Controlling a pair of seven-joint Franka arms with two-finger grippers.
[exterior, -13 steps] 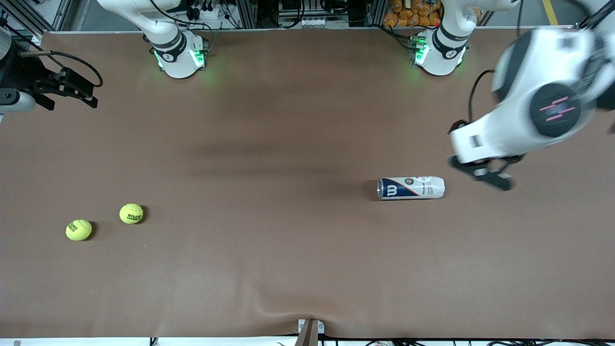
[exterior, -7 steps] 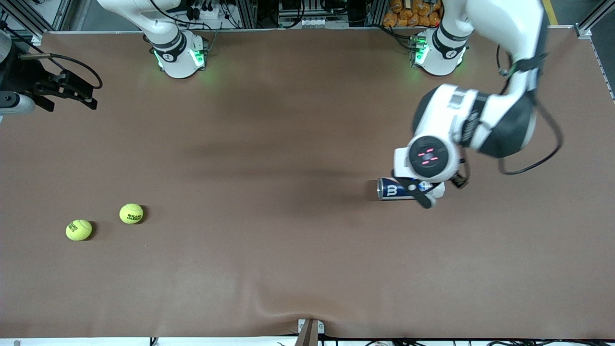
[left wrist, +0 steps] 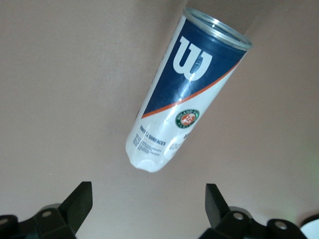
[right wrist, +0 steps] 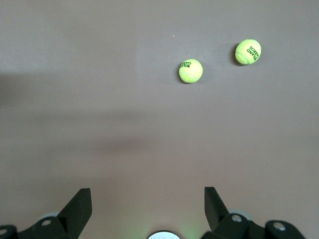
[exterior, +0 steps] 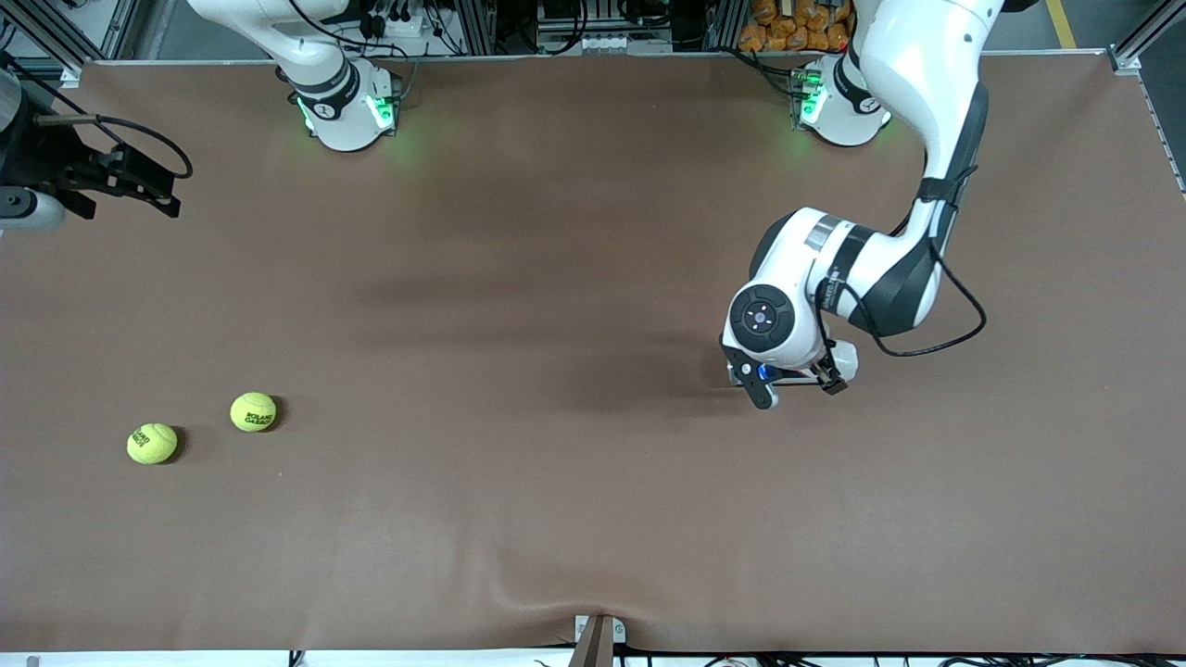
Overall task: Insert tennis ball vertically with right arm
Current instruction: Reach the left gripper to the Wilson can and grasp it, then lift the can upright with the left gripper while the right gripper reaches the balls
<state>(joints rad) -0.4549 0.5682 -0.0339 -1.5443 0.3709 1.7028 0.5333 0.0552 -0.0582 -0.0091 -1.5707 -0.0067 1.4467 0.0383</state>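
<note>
2 tennis balls lie on the brown table [exterior: 574, 519] toward the right arm's end, near each other but apart: one ball [exterior: 253, 411] a little farther from the front camera, the other ball [exterior: 152, 443] a little nearer to it and closer to the table's end. Neither is touched or held. The can [left wrist: 187, 94] they belong in lies on its side well apart from them, toward the left arm's end of the table, its open rim showing in the left wrist view and its blue and white label facing up. The left gripper [exterior: 788, 382] hangs just over that can with its jaws wide apart and nothing between them; no grip is made yet. The right gripper [exterior: 120, 181] waits in the air over the table's edge at its own end, jaws also spread and empty, with both balls in its wrist view. By my reading, the task has hardly begun: the can must be grasped and stood upright, and a ball must be picked up and dropped in from above.
</note>
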